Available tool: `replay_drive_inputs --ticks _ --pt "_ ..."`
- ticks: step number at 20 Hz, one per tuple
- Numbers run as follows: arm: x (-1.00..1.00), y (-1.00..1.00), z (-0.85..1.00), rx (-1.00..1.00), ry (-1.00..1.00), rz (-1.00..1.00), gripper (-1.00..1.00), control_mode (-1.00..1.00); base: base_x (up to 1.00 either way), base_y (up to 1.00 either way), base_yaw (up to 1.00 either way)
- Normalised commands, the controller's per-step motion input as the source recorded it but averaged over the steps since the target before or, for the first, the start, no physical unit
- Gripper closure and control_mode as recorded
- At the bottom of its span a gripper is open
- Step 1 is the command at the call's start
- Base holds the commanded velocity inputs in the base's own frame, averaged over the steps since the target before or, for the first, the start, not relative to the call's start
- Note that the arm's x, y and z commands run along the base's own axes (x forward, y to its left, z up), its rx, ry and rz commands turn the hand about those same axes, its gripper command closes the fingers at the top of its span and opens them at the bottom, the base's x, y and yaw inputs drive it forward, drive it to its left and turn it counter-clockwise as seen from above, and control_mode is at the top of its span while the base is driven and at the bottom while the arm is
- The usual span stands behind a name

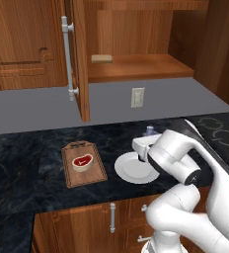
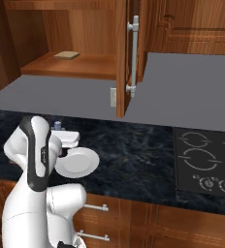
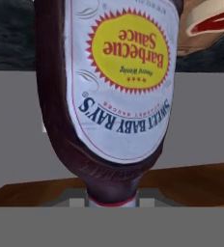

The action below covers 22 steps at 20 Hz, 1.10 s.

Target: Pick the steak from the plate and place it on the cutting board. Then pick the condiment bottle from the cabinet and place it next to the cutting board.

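Left base: steak point(image 1: 82, 161) on cutting board point(image 1: 83, 165), bottle cap point(image 1: 149, 130) over worktop point(image 1: 32, 158) beyond plate point(image 1: 136, 169); right base: cap point(image 2: 57, 125) likewise; hand: pincer clenched on condiment bottle point(image 3: 119, 87), upright.

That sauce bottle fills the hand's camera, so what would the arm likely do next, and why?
Probably lower the condiment bottle onto the counter beside the cutting board. The hand is shut on its neck, the steak already lies on the board, and the plate is bare.
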Motion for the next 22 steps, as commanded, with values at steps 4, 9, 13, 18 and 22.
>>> replay_drive_inputs --ticks 4,9,13,18,22 --pt "0.0 0.16 -0.24 0.04 -0.04 0.0 1.0 -1.0 0.0 0.0 0.0" --pt "0.0 0.19 -0.18 0.05 -0.02 0.0 1.0 -1.0 0.0 0.0 0.0" --pt "0.0 0.2 -0.09 0.05 0.0 0.0 1.0 -1.0 0.0 0.0 0.0" --pt "0.0 0.2 -0.02 0.05 0.0 0.0 1.0 -1.0 0.0 0.0 0.0" --pt "0.0 0.2 0.0 0.05 0.01 0.0 1.0 -1.0 0.0 0.0 0.0"
